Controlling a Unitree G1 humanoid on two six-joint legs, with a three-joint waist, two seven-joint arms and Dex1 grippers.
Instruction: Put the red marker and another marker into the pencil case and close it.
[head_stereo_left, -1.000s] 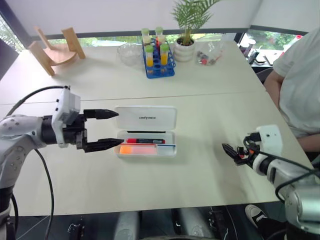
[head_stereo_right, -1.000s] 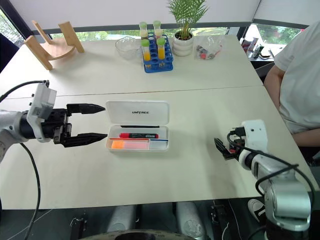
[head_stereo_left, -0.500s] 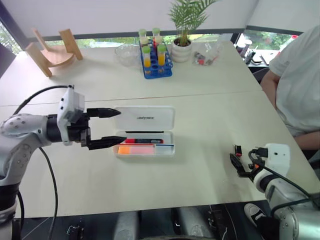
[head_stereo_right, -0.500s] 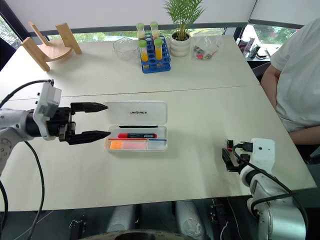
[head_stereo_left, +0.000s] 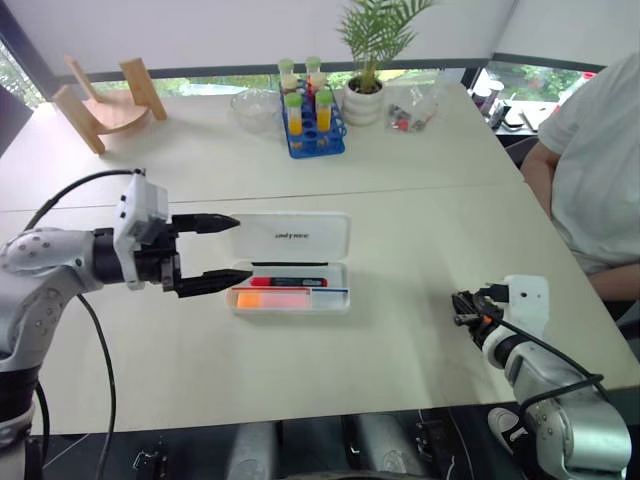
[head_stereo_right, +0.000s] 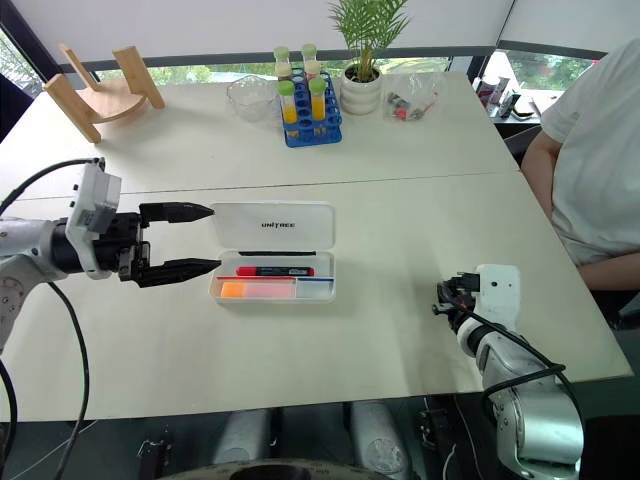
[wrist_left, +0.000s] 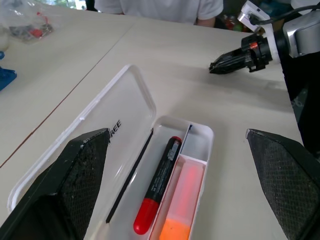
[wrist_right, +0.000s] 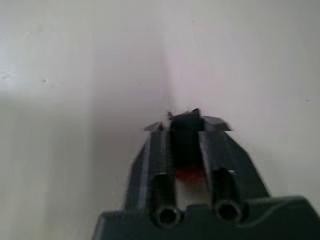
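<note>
At worktop centre, eye views: the pencil case (head_stereo_left: 342, 300) lies open, well apart from the worktop (head_stereo_left: 400, 220) edges, with its lid (head_stereo_left: 291, 236) flat on the far side of the tray.
Case contents: the red marker (head_stereo_left: 289, 282) is in the far long compartment. Another marker (head_stereo_left: 268, 298), with its orange cap to the left, is in the near compartment.
Left jaws: apart and empty. They sit just left of the case, one fingertip by the lid's left edge and the other by the tray's left end.
Right jaws: together, low over the near right worktop and well apart from the case.
Far worktop containers: a blue rack (head_stereo_left: 318, 128) holds green-capped tubes of yellow-orange liquid. A glass bowl (head_stereo_left: 257, 108) stands left of the rack.
Left wrist view: the red marker (wrist_left: 159, 190) and another marker (wrist_left: 181, 202) lie side by side, apparently below the rim. A thin black pen (wrist_left: 131, 180) lies along the hinge side, and the small end compartment is bare.
Right wrist view: the jaws appear clamped on a small black-and-red piece (wrist_right: 186, 145).
Step in hand (judgement): the right jaws are picking up the small black-and-red piece, to go into the case before closing.
Method: once the piece is in the case, catch the lid's free edge, swing it over the hinge toward the near side, then press it evenly until it seats. Keep the tray from sliding.
</note>
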